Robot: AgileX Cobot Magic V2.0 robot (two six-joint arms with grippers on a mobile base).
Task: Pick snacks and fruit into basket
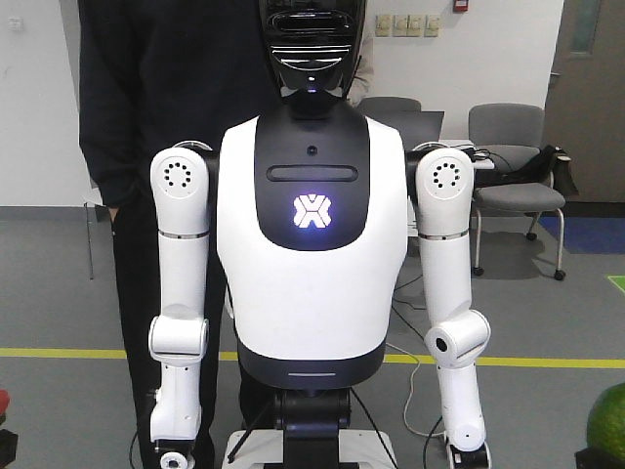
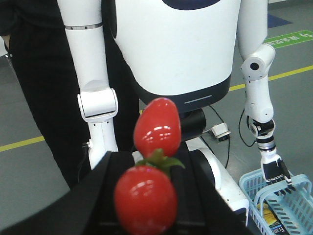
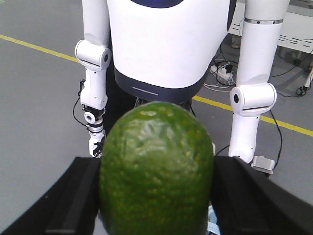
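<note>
The fruit in my left gripper [image 2: 149,157] is a glossy red double piece [image 2: 145,199], two red lobes joined by a green calyx, held in the air between the black jaws. My right gripper [image 3: 156,161] is shut on a large bumpy green fruit [image 3: 157,171] that touches both pads. In the front view the red fruit [image 1: 3,401] peeks in at the lower left edge and the green fruit [image 1: 607,422] at the lower right. A light blue basket [image 2: 293,188] sits low at the right of the left wrist view, with a yellow snack pouch [image 2: 275,223] inside.
A white and black humanoid robot [image 1: 311,244] stands facing me, arms hanging down; its hand [image 2: 275,169] is at the basket's handle. A person in black [image 1: 146,88] stands behind it. Grey chairs [image 1: 513,166], floor cables and a yellow floor line [image 1: 59,353] lie beyond.
</note>
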